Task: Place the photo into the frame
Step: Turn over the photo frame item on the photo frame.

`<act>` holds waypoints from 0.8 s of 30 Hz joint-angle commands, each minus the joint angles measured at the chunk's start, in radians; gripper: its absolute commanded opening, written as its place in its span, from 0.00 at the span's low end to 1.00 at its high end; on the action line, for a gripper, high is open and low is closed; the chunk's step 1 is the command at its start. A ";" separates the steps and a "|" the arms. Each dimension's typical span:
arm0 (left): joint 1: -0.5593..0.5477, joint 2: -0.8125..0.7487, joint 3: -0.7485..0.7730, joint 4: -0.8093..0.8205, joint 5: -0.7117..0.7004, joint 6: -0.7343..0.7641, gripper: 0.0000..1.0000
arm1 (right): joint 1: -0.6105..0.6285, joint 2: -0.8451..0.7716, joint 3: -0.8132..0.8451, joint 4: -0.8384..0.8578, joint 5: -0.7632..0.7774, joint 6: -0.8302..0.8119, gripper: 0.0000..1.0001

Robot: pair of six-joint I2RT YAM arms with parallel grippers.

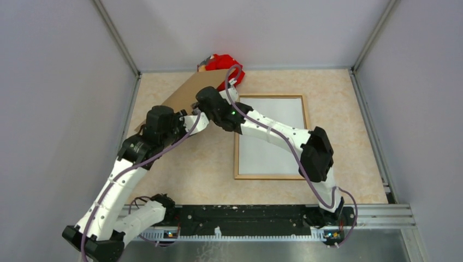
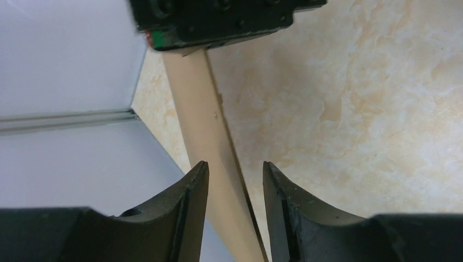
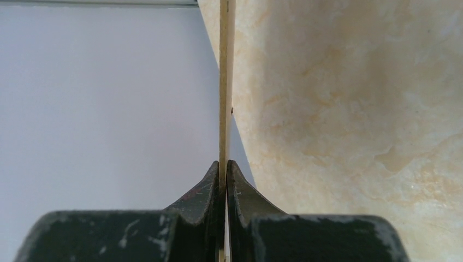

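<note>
Brown backing board (image 1: 190, 90) at upper left: right gripper (image 3: 224, 162) clamped on its edge, left gripper (image 2: 235, 164) parted, straddling it. Photo (image 1: 273, 136), white side up, lies inside frame (image 1: 270, 177).

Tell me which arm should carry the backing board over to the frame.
Right, probably. The right fingers are shut on the backing board at its edge, and the frame lies on that arm's side. The left fingers only straddle the board, open.

One frame (image 1: 270, 177), one photo (image 1: 270, 136), one backing board (image 1: 188, 93), one red object (image 1: 221, 61).
</note>
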State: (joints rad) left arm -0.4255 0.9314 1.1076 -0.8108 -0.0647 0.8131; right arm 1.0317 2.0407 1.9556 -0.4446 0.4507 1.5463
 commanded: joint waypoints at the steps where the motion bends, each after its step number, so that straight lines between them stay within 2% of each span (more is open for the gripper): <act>1: -0.008 -0.075 -0.030 0.051 -0.103 0.026 0.51 | 0.003 -0.092 -0.066 0.197 -0.025 0.061 0.00; 8: -0.009 -0.111 -0.088 0.076 -0.157 0.058 0.49 | -0.001 -0.135 -0.132 0.255 -0.050 0.086 0.00; 14: -0.009 -0.139 -0.143 0.096 -0.194 0.068 0.60 | -0.001 -0.154 -0.138 0.281 -0.051 0.070 0.00; 18: -0.009 -0.171 -0.170 0.100 -0.183 0.085 0.75 | -0.001 -0.157 -0.151 0.295 -0.056 0.077 0.00; 20: -0.009 -0.196 -0.200 0.130 -0.199 0.110 0.78 | 0.000 -0.158 -0.157 0.304 -0.062 0.078 0.00; 22: -0.010 -0.219 -0.223 0.163 -0.211 0.143 0.76 | -0.001 -0.157 -0.158 0.308 -0.067 0.076 0.00; 24: -0.008 -0.232 -0.229 0.196 -0.219 0.167 0.64 | -0.001 -0.157 -0.157 0.312 -0.073 0.072 0.00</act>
State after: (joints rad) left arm -0.4355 0.7349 0.9024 -0.7151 -0.2310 0.9157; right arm 1.0313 1.9751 1.7866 -0.2672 0.3893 1.6161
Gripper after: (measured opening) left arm 0.733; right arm 0.033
